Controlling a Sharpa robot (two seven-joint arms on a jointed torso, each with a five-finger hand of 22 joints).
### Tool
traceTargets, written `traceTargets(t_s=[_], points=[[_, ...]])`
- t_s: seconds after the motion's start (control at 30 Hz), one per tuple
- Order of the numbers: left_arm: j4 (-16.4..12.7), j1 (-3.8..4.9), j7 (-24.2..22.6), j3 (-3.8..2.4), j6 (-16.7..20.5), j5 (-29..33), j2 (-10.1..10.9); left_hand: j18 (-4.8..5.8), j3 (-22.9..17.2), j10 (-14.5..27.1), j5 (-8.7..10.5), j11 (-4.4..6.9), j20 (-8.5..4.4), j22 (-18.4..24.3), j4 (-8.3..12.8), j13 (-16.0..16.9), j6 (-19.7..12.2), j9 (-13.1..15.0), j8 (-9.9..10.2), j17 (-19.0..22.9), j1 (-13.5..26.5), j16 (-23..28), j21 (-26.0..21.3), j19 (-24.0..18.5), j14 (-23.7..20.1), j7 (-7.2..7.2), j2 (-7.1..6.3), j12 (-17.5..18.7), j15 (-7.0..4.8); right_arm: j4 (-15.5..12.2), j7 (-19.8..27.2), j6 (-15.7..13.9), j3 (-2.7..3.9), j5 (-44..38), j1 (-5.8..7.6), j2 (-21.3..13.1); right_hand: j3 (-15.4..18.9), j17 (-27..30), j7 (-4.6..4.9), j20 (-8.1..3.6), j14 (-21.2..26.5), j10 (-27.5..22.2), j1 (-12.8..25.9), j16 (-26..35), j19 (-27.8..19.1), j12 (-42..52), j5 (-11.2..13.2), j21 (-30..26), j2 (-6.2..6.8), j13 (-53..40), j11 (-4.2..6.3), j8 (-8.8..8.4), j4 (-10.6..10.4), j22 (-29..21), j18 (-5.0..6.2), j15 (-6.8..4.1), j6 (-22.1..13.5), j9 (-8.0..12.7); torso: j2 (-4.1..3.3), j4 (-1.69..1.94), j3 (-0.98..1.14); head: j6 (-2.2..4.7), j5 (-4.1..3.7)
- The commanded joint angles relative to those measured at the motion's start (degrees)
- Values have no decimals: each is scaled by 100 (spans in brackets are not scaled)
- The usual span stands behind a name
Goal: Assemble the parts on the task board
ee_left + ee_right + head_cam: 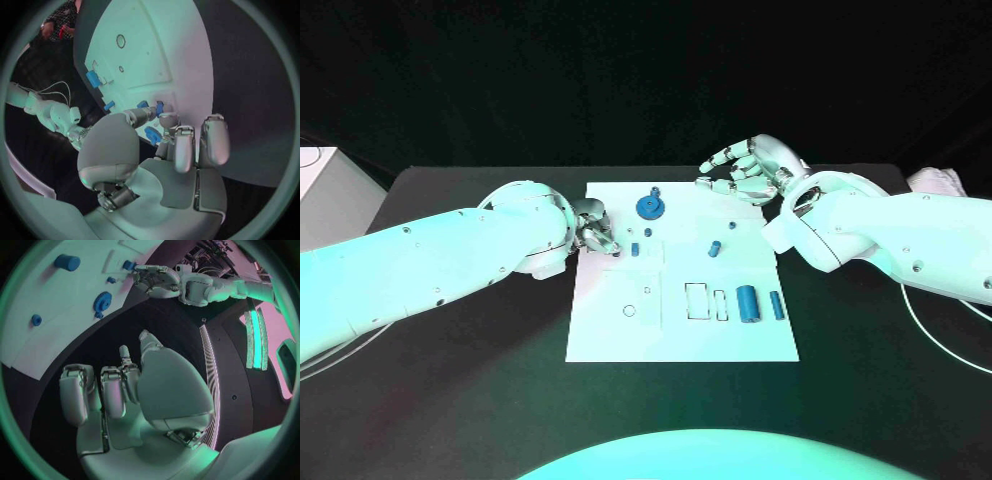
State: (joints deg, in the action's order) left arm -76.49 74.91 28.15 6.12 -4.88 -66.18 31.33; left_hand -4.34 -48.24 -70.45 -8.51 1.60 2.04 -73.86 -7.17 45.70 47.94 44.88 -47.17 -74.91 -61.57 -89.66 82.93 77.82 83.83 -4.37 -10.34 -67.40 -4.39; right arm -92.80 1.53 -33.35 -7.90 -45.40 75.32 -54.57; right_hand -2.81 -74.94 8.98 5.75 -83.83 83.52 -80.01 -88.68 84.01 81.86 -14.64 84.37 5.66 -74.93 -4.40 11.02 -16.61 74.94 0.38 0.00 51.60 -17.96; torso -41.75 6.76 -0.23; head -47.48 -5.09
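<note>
Left hand (593, 236) at board's (733, 340) left edge, fingers closed round small blue peg (152, 135); right hand (747, 170) loosely curled, empty, hovering beyond far right corner.

the right hand (119, 390) hangs over the black table (156, 322), fingers curled, empty. the left hand (156, 280) rests at the task board (56, 305) edge beside a blue part (129, 264).

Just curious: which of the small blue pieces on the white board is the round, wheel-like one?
The round blue disc-shaped piece near the white task board's far edge; the other blue pieces are slim pegs or cylinders.
</note>
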Motion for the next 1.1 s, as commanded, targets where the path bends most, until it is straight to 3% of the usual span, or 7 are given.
traceTargets(t_s=[0.03,1.1], points=[[-7,-44,78,41,-300,-17,4,58,-574,-22,-11,31,-4,-4,624,-8,274,224,-20,-1497,-9,-28,33,55,613,238,70,17,-38,-1,32,80,1,-12,-3,3,-26,-1173,18,15,-532,-27,63,27,351,-9,-25,-17,-4,-803,7,23,-7,1156,102,3,-3,10,-1,6,2,-9,-6],[-30,-44,81,43,-397,-15,7,58,-574,-29,-6,33,-7,-5,631,-6,273,218,-24,-1503,-8,-31,33,56,615,240,67,17,-40,13,48,72,1,-5,-6,9,-31,-1175,17,15,-533,-28,90,26,351,-10,-37,-17,-12,-801,8,23,-3,1156,102,2,-5,11,-1,3,3,-23,-10]])
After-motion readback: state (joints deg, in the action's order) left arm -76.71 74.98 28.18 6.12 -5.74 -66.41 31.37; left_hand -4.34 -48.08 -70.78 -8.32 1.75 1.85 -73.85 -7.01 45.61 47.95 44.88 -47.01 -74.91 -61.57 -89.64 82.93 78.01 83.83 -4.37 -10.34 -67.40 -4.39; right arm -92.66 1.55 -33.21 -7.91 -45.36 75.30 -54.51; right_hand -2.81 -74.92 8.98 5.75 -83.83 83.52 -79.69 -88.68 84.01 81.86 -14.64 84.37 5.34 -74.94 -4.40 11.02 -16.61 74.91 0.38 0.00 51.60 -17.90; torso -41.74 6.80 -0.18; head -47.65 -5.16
